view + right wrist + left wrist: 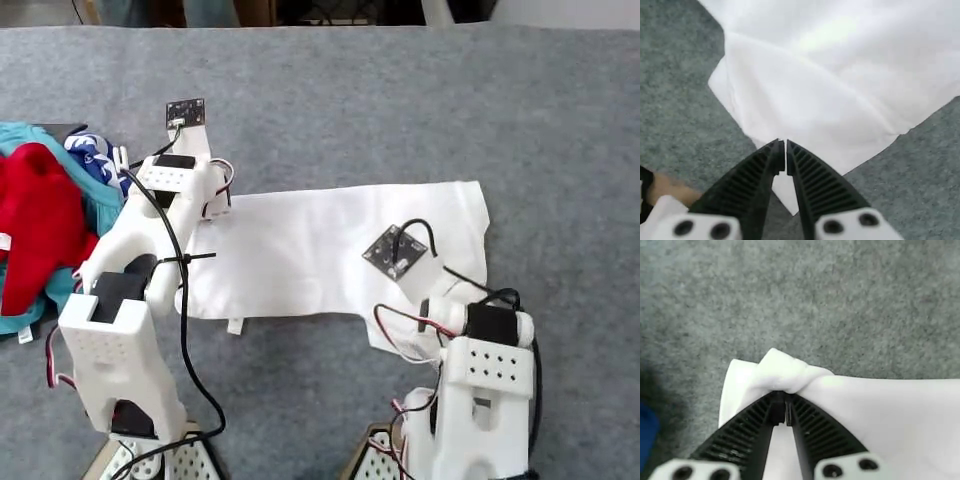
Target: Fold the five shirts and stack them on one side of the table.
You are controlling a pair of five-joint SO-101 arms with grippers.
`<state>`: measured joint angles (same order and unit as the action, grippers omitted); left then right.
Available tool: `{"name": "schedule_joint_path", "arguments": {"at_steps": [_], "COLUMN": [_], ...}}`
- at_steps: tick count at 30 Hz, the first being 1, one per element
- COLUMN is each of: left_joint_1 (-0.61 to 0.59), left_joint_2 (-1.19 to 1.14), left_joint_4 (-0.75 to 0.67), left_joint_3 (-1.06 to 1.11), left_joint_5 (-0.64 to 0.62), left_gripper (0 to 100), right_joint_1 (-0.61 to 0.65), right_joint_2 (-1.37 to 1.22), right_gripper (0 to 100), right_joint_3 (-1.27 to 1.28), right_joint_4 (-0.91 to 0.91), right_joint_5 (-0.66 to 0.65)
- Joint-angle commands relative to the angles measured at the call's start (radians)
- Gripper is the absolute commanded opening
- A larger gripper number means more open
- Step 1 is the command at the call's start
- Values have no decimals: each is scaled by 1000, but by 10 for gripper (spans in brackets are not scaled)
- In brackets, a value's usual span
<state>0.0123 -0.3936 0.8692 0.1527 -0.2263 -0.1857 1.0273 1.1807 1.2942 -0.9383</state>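
White shirt (330, 250): spread flat mid-table on the grey table (400, 90), between my 2 arms.
Left gripper (785, 409): clenched on a bunched fold at the shirt's edge. The cloth puckers up over the tips.
Right gripper (785, 149): jaws drawn together, tips over the shirt near a doubled-over corner. No cloth is caught between them.
Pile (40, 230): red, teal and blue-patterned garments heaped at the table's edge, on the far side of the left arm from the white shirt.
Handling: I judge the cloth light, soft and limp. It will likely sag when lifted and drag on the rough table covering, and a thin pinch may slip out.
Where to hold: I would take hems or corners, 1 gripper at each end of the same edge, pinching a doubled layer so the fold carries over evenly.
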Motion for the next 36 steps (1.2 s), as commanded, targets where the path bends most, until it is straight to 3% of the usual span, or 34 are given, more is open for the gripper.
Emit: {"name": "schedule_joint_path", "arguments": {"at_steps": [1, 6, 15, 26, 36], "left_joint_1": [-1, -1, -1, -2, -91], "left_joint_2": [-3, -2, -2, -2, -12], "left_joint_4": [2, 3, -3, -20, -141], "left_joint_3": [-33, -31, -42, -51, -94], "left_joint_5": [0, 2, 2, 2, 0], "left_gripper": [35, 29, 29, 29, 29], "right_joint_1": [5, -63, -129, -157, -180], "right_joint_2": [-41, -294, -981, -1564, -1765], "right_gripper": [15, 15, 15, 15, 15], "right_joint_3": [-67, -251, -877, -1362, -1751], "right_joint_4": [-80, -230, -229, -342, -118], "right_joint_5": [-9, -6, 74, 150, 199]}}
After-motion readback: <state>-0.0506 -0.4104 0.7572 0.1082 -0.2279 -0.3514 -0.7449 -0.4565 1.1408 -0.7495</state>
